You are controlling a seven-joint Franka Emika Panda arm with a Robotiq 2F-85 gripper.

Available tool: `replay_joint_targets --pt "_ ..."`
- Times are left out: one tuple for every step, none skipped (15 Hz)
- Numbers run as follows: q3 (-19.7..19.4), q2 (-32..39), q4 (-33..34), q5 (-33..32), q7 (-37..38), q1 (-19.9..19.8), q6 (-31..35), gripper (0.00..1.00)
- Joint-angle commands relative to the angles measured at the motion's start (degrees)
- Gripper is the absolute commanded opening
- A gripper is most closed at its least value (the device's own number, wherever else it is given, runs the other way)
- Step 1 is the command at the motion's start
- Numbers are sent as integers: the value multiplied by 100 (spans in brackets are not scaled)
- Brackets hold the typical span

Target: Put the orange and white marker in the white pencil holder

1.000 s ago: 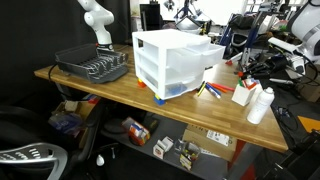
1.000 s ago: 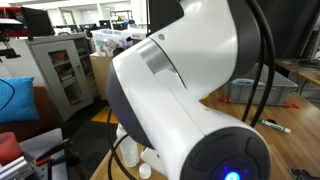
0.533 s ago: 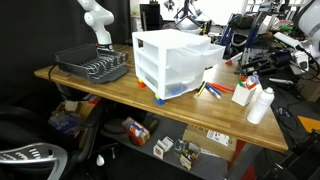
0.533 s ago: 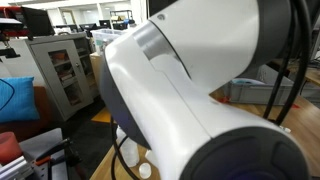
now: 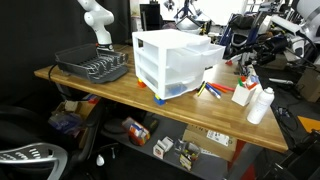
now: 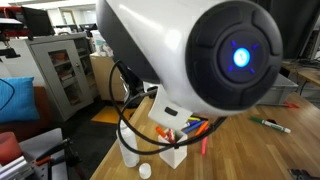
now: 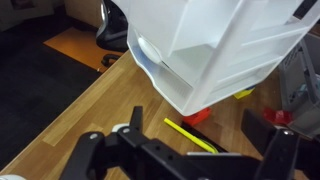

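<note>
The white pencil holder stands near the table's far end, next to a white bottle. In an exterior view the pencil holder has several coloured pens sticking up, an orange one slanting out at its side. Whether that one is the orange and white marker I cannot tell. My gripper hangs above the holder. In the wrist view the gripper is open, with table, a yellow marker, a dark marker and a red block between its fingers.
A big white drawer unit fills the table's middle, with a black dish rack to its left. Loose pens lie beside the drawers. A green marker lies on the table. The arm's white housing blocks much of that view.
The gripper has gone from shut to open and has lifted up away from the pencil holder. The arm has risen, uncovering the holder in an exterior view.
</note>
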Motion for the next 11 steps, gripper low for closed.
replay_joint_targets --pt "113 -368 -203 -676 335 287 588 100" --pt "159 -436 -241 -954 452 364 698 100" --pt "211 -528 -292 -1293 553 443 767 100" --pt "213 -275 -99 -913 371 281 459 100" --pt "251 -347 -137 -1095 459 346 543 100" --pt "272 -396 -166 -1166 495 380 613 100" --pt "274 -411 -177 -1195 499 386 637 100" --pt "266 -410 -182 -1205 499 380 647 100" --pt "260 -410 -186 -1207 499 374 648 100" --pt "260 -410 -189 -1207 499 373 649 100" --pt "260 -410 -191 -1207 499 373 650 100"
